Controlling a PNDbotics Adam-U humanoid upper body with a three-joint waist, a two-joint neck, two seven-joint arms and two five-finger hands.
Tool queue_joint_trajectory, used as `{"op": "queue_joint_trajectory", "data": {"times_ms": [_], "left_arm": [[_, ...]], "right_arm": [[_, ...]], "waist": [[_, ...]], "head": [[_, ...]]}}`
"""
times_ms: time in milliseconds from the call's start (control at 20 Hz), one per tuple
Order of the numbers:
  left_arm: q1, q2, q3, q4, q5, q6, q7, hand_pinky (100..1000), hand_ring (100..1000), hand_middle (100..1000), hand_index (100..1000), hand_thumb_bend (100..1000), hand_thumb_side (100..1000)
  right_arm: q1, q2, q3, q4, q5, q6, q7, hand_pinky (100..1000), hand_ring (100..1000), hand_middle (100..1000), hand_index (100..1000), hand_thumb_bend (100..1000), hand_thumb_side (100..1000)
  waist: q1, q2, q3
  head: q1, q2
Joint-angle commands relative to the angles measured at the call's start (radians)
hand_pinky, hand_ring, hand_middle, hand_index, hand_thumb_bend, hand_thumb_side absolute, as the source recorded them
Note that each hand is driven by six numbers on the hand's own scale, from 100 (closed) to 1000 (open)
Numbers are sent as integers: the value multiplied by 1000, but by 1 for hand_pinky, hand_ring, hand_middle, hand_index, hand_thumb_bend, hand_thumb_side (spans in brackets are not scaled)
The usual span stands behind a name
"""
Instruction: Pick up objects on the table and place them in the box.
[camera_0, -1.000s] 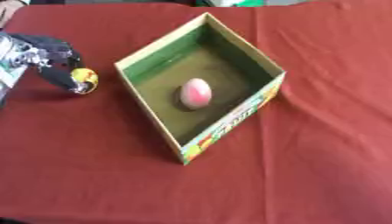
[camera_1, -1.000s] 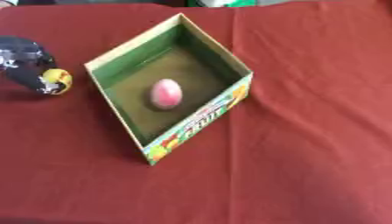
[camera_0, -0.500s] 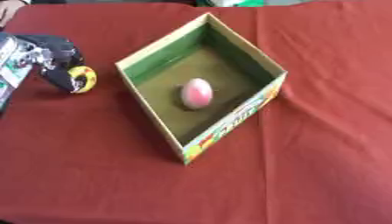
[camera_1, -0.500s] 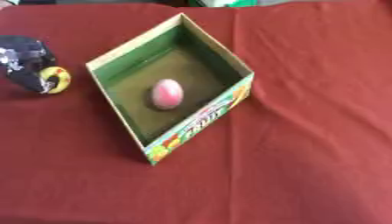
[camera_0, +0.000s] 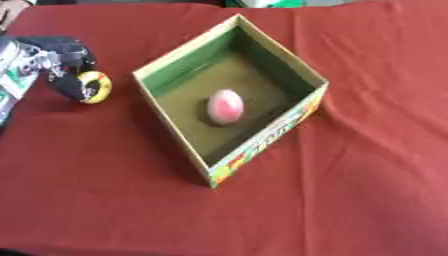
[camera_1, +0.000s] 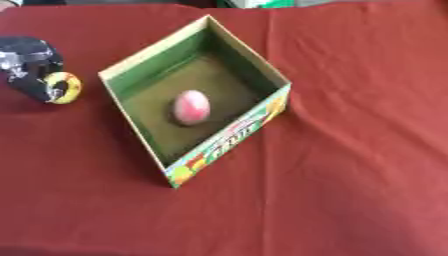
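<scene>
At upper left, the left hand (camera_0: 54, 62) curls round one yellow ring (camera_0: 94, 87), standing on edge beside the box (camera_0: 175, 75); one pink round object (camera_0: 225, 106) lies inside

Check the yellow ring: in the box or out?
Out. The yellow ring is left of the box, held in the left hand; only a pink round object lies inside.

Stereo head pair, looking down; both share box (camera_0: 229, 105), red table (camera_0: 367, 175).
</scene>
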Motion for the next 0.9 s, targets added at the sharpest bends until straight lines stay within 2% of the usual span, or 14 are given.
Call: {"op": "queue_joint_trajectory", "data": {"times_ms": [50, 250, 300, 350, 700, 900], "left_arm": [[-23, 26, 21, -25, 4, 12, 20, 453, 528, 477, 541, 100, 254], [-24, 29, 28, -40, -1, 24, 46, 429, 507, 461, 524, 100, 266], [-24, 30, 29, -44, -1, 26, 52, 421, 501, 457, 519, 100, 377], [-25, 31, 30, -50, -3, 27, 58, 414, 495, 453, 514, 100, 274], [-32, 39, 52, -122, 14, 36, 96, 382, 466, 430, 489, 100, 307], [-61, 33, 83, -220, 48, 48, 126, 369, 449, 422, 482, 100, 329]], "right_arm": [[-8, -15, -13, -19, -2, 4, 0, 850, 819, 731, 892, 100, 717], [-6, -14, -14, -19, -3, 6, -1, 850, 819, 731, 892, 100, 717], [-6, -13, -14, -19, -3, 6, -1, 850, 819, 731, 892, 100, 717], [-6, -13, -14, -19, -3, 6, -2, 850, 819, 731, 891, 100, 717], [1, -13, -19, -19, -6, 6, -8, 850, 820, 731, 890, 100, 716], [3, -14, -22, -19, -7, 9, -12, 850, 820, 730, 888, 100, 713]], "waist": [[0, -23, 3], [0, -26, 5], [0, -27, 6], [0, -28, 6], [2, -39, 12], [4, -45, 17]], "head": [[-2, 1], [-5, 2], [-5, 2], [-5, 1], [-16, -1], [-46, -4]]}}
